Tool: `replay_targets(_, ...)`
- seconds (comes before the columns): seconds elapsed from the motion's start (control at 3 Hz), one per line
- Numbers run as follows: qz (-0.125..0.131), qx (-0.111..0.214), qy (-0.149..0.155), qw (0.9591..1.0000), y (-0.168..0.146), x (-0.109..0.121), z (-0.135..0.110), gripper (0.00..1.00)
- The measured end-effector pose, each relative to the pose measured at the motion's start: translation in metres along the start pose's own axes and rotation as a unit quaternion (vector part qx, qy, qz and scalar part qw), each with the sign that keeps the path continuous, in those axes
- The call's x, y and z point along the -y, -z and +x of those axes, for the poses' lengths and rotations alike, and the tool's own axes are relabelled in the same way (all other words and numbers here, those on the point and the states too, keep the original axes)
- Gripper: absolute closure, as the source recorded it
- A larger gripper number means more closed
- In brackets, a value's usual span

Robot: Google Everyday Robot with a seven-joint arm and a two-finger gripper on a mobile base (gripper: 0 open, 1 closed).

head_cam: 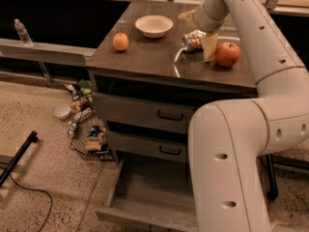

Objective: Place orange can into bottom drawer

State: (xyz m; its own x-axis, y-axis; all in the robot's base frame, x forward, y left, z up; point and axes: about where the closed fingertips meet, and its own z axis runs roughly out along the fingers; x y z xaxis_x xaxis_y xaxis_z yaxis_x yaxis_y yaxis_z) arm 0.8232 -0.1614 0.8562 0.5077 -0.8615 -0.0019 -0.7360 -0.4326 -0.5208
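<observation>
Where orange can [193,40] lies, jaws hover.

Setting: indoor kitchen-style test area.
- A wooden counter [145,57] with three drawers is seen, the bottom drawer [149,190] pulled open.
- A white bowl [153,25], an orange fruit [120,41] and a red apple [227,54] are set on top.
- A wire basket of snack packets [91,139] and a black cable [29,190] are laid on speckled flooring [38,110].
- The gripper [203,36] is held over the counter, at the orange can [193,40].
</observation>
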Motion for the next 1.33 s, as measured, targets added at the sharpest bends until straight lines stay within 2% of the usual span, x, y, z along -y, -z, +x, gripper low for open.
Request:
replay_targets(0.33, -0.004, 0.003, 0.005, 1.0, -0.001, 0.001, -0.003, 0.25)
replay_targets(0.67, -0.006, 0.006, 0.009, 0.9999, -0.001, 0.002, -0.006, 0.56)
replay_targets(1.0, -0.021, 0.023, 0.026, 0.9992, -0.009, -0.002, -0.018, 0.79)
replay_targets(1.33, -0.025, 0.041, 0.041, 0.998, -0.008, -0.001, -0.031, 1.0)
